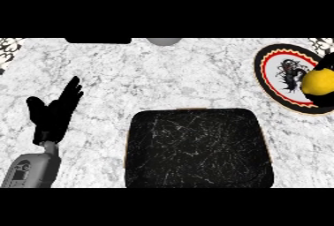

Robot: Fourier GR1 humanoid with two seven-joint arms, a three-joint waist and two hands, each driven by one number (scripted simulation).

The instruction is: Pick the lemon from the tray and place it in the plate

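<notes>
- Counter (pixel 169 75): white marbled top carrying every item
- Tray (pixel 195 148): black, near centre, well apart from the plate
- Plate (pixel 277 73): black rim, red ring, at the right edge
- Left hand (pixel 55 112): resting at left, fingers straight and spread, holding nothing
- Right hand (pixel 326 64): black fingers curled round the lemon over the plate
- Lemon (pixel 317 82): over the plate's right part; long axis cannot be told
- Grey round object (pixel 163 41): far edge, clear of the plate
</notes>
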